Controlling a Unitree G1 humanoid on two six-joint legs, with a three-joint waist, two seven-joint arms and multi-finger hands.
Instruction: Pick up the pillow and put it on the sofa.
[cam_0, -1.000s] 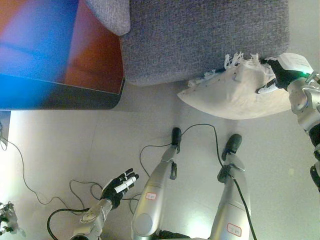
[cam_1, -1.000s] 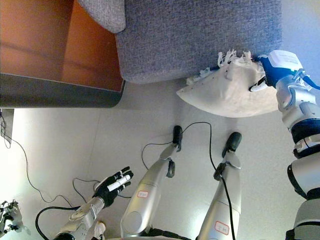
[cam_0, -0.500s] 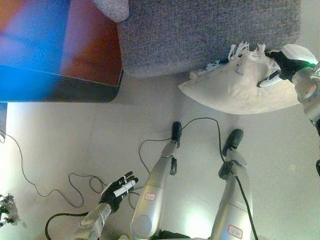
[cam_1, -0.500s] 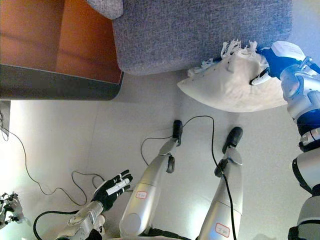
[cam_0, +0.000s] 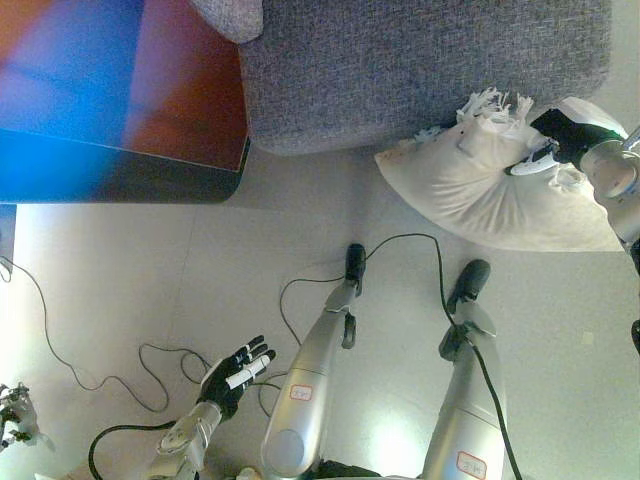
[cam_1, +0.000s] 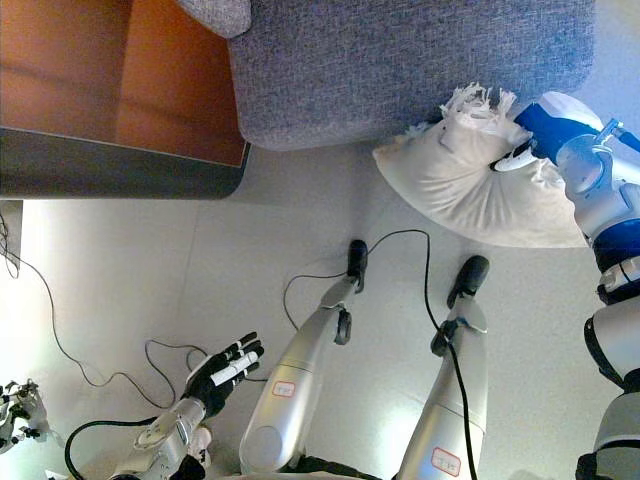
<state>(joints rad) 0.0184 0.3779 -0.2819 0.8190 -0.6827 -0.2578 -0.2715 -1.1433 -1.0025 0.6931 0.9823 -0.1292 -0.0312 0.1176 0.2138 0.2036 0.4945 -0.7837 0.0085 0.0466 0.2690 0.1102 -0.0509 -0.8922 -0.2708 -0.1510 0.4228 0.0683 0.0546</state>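
Note:
A cream pillow (cam_0: 480, 185) with a fringed edge hangs off the floor in front of the grey sofa (cam_0: 420, 65), its fringe touching the sofa's front edge. My right hand (cam_0: 555, 140) is shut on the pillow's upper right part; it also shows in the right eye view (cam_1: 530, 135). My left hand (cam_0: 235, 375) is open and empty, low at the left above the floor.
A dark brown wooden table (cam_1: 110, 90) stands left of the sofa. A grey padded armrest is at the sofa's left end. Thin cables (cam_0: 60, 350) lie on the pale floor at the left.
My right hand has closed on the pillow, so it is gathered into folds. My left hand has hardly moved.

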